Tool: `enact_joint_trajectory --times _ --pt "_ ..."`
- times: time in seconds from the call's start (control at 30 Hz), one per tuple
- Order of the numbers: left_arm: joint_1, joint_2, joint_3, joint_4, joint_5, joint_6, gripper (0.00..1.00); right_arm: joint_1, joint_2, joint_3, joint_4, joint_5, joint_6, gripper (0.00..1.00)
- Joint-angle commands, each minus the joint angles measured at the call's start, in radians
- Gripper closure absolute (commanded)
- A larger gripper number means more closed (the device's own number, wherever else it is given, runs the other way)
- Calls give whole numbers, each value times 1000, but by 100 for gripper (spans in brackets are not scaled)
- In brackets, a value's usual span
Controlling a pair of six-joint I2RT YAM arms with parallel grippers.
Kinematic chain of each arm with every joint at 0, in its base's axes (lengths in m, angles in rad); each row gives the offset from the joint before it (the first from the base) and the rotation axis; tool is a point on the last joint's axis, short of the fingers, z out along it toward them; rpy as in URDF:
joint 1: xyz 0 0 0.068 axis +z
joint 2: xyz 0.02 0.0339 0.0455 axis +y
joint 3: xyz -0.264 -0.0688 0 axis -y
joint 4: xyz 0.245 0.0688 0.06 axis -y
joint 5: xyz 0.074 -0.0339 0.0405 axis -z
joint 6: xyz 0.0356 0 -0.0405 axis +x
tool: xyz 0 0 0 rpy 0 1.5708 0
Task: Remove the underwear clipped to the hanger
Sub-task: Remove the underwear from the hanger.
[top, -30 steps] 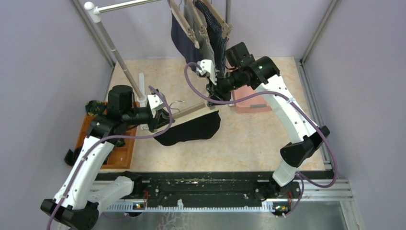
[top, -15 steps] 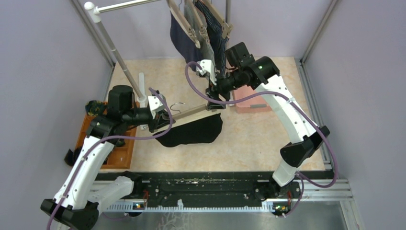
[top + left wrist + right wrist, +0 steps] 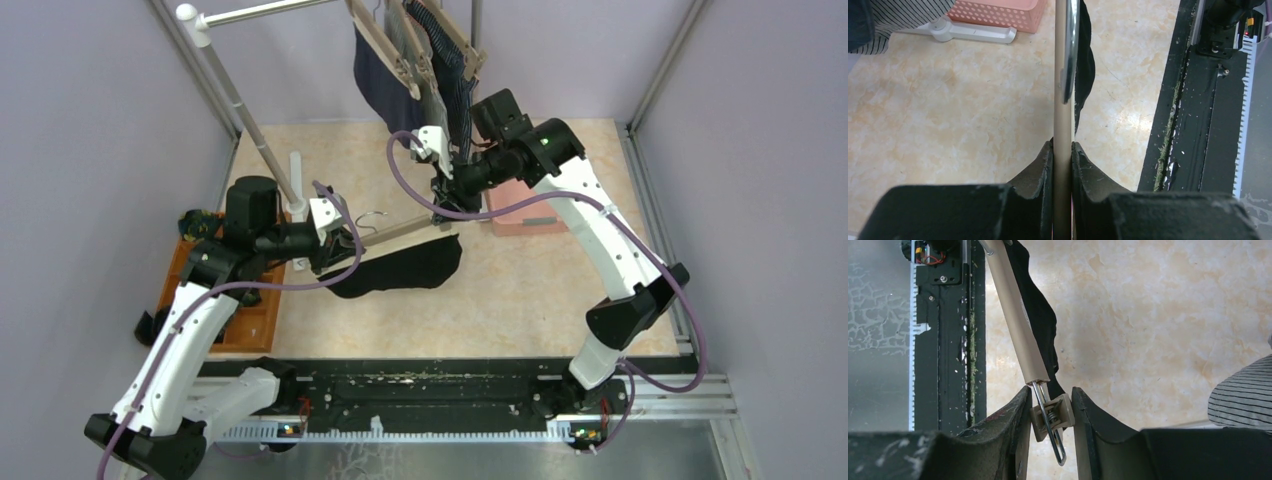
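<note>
The left hand (image 3: pixel 1062 150) is clamped tight on the hanger (image 3: pixel 400 231) bar. The right hand (image 3: pixel 1050 410) pinches the end clip (image 3: pixel 1052 415). The black underwear (image 3: pixel 400 272) hangs from the hanger above the desk (image 3: pixel 540 290), apparently not yet released. Three garments (image 3: pixel 378 85) on the rail (image 3: pixel 260 10) await removal.

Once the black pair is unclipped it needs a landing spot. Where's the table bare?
Bare table lies in front, between the black underwear and the near rail, and right of the pink basket. Crowded: left by the orange tray, back under the hanging garments, centre at the hanger.
</note>
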Motion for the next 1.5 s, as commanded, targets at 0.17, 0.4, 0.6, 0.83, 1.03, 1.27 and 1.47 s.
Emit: enact_joint_trajectory --times 0.17,0.4,0.6,0.83,1.03,1.27,1.47 --pt "-7 -29 43 40 -22 3 100 7 -59 8 84 29 34 84" --pt "-7 -10 51 22 -17 13 100 8 -87 -22 81 44 33 18" --pt "-7 -5 62 17 -15 17 100 7 -77 -15 65 49 14 17" --pt "-7 -9 70 -20 -8 49 100 8 -41 28 25 -6 -18 18" --pt "-7 -8 104 -92 54 104 100 9 -34 21 25 -20 -26 18" --pt "-7 5 123 -132 69 137 100 9 -22 20 25 -20 -25 17" --pt "-6 22 136 -165 63 159 100 16 -21 15 23 -13 -29 20"
